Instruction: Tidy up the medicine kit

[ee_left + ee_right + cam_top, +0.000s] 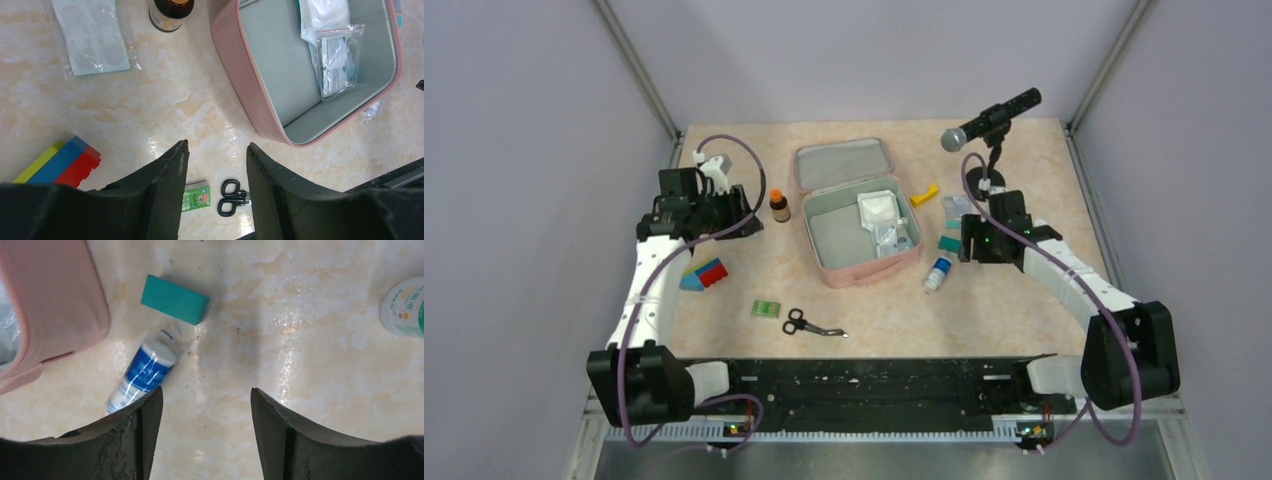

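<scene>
L arm is bent up along the left side of the table. The L gripper hangs above the table, pointing down. Its fingers are apart w/ a fair gap and hold nothing. R arm comes in from the right side. The R gripper hangs over bare table, its fingers wide apart, nothing in them.

The kit sits mid table, btw the two grippers. It's off to the right of the L gripper, well apart from it. It's to the left of the R gripper and nearer to that one. In the R wrist view I see only a pink corner at the top left.

Kit is open, lid flipped back on the far side. Outside is pink, inside is pale grey-green, corners are round. White packs and a clear bag of small stuff lie in the right half. The left half shows bare lining.

By the R gripper: a blue tube just beside the kit's corner, w/ a teal box near it. On the L side: a brown bottle just left of the kit. Blocks, a green packet and scissors lie nearer the arm bases.
</scene>
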